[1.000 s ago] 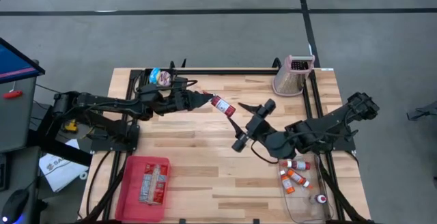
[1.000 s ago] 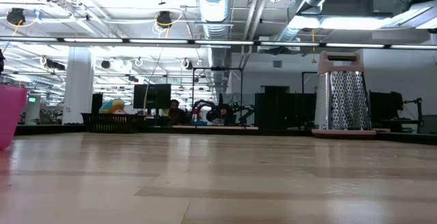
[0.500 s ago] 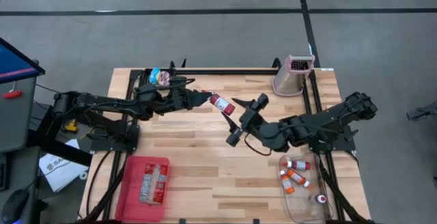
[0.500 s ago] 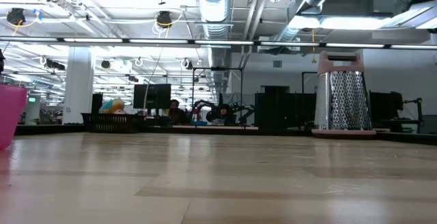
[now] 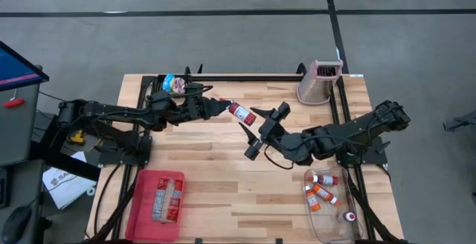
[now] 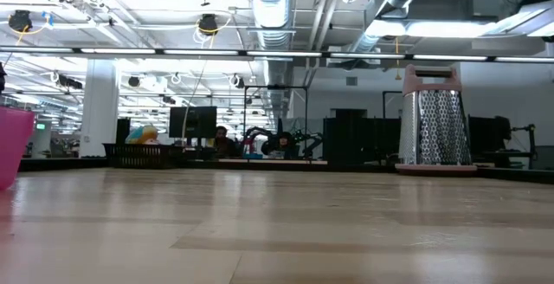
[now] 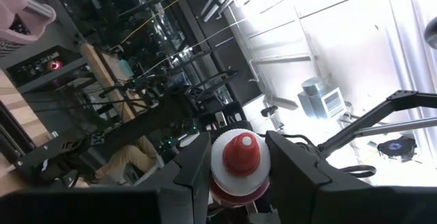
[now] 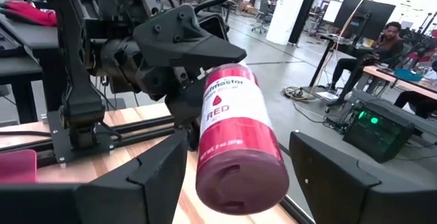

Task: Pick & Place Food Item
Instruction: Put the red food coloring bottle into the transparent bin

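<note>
The left gripper (image 5: 223, 106) was clamped on the cap end of one red bottle (image 5: 240, 113), holding it in the air above the middle of the wooden table (image 5: 223, 192). In the left wrist view the bottle's red-tipped white cap (image 7: 240, 157) sat between the two dark fingers (image 7: 300, 173). The right gripper (image 5: 256, 131) had its fingers spread wide on either side of the bottle's base, not yet touching it; the right wrist view showed that base (image 8: 240, 179) between them.

Counted: one bottle in the air, four small bottles in the clear tray (image 5: 335, 225) at the table's right front corner, one red bin (image 5: 158, 197) at the left front, one pink-handled box grater (image 5: 318, 82) at the far right.

Compared with a second ago, the right gripper had moved in towards the bottle, while the left had kept its place.

Beyond the table lay grey floor; the low view showed a large workshop hall with ceiling ducts, and one seated person (image 8: 369, 53) appeared in the right wrist view.
</note>
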`<state>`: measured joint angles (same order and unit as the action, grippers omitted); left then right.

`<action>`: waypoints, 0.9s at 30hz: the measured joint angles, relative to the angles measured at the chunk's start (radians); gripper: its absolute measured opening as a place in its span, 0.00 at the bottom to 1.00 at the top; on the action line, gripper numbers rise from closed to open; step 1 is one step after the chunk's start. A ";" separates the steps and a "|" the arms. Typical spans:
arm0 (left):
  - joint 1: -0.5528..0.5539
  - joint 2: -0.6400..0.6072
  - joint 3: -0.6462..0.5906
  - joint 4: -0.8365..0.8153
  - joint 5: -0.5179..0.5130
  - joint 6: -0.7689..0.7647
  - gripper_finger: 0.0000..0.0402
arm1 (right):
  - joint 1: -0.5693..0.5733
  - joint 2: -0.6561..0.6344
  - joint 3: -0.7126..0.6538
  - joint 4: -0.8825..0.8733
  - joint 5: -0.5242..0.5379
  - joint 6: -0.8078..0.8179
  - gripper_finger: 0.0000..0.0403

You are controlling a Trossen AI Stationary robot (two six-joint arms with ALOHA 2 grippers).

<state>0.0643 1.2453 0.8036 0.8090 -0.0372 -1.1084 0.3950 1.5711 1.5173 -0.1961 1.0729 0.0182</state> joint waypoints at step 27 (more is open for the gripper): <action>0.036 -0.010 0.000 -0.006 0.003 0.001 0.57 | 0.025 0.000 0.000 0.020 0.005 0.009 0.39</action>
<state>0.0999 1.2353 0.8036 0.8026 -0.0343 -1.1071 0.4199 1.5711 1.5173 -0.1757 1.0779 0.0273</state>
